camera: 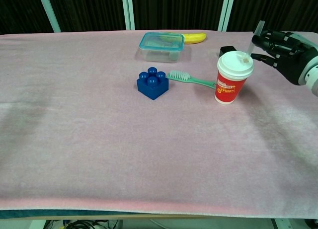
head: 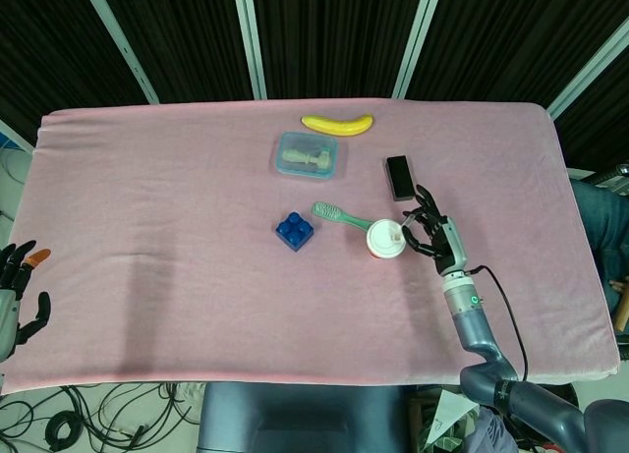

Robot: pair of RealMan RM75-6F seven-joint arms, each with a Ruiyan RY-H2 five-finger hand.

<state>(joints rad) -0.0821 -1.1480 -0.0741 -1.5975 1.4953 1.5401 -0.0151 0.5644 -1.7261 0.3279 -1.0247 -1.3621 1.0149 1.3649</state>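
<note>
— Where the head view looked down, what was the right robot hand (head: pixel 432 235) doing?
— It pinched a straw (head: pixel 405 223) just right of the cup (head: pixel 385 241), which stood on the pink surface (head: pixel 147 207) at the toothbrush (head: pixel 340 215) handle's end. The left robot hand (head: pixel 18 298) hung far left of the cup, fingers apart, holding nothing.
— And the chest view?
— The straw (camera: pixel 254 38) slanted into the cup's (camera: pixel 231 77) lid. I judged the seating step nearly done; next calls for a straight push, then release.
</note>
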